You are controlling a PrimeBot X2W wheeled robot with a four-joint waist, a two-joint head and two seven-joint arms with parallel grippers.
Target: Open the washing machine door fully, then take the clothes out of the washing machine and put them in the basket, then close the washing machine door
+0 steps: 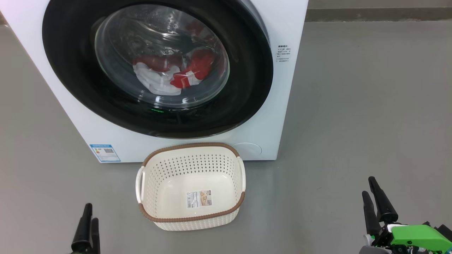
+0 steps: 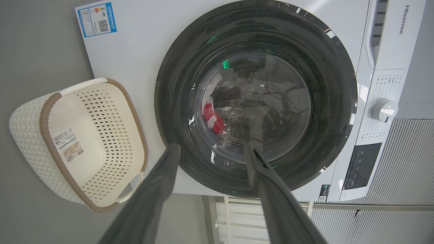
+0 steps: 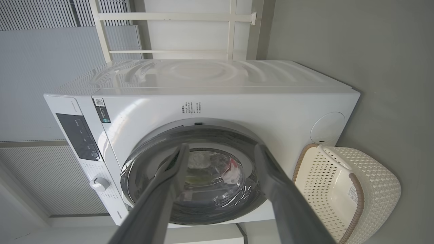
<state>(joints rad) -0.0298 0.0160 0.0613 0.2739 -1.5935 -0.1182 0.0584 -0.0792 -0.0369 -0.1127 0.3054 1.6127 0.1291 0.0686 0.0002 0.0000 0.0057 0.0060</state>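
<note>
— The washing machine door [image 1: 159, 63], that large round one with the wide glossy black rim and the bulging clear glass window, faced you on the front of the machine. It looked shut, or at most a crack ajar; I couldn't tell which.
— How would it have handled?
— Rigid and hinged, I'd judge, so you'd have had to follow its arc rather than pull straight out. That glossy rim looked slippery for your fingers, and the glass bowl gave nothing to pinch. No handle showed. Your best hold was probably the rim's outer edge, on the side away from the hinge, though I couldn't make out which side that was.
— And behind it?
— The clothes [image 1: 176, 76], soft red and white garments, lay heaped low in the drum behind the glass. Limp and light, I'd guess: a pinched fold would have lifted them.
— Around it?
— The big white front-loading washing machine [image 1: 268, 130] stood on the grey floor. The small cream-white perforated plastic basket [image 1: 192, 145] with the brown rim sat just before its foot, empty under the door.
— My grippers?
— Your left gripper [image 1: 91, 211] and right gripper [image 1: 368, 185] both had their fingers spread and held nothing. They sat low at either side, well apart from the door.
</note>
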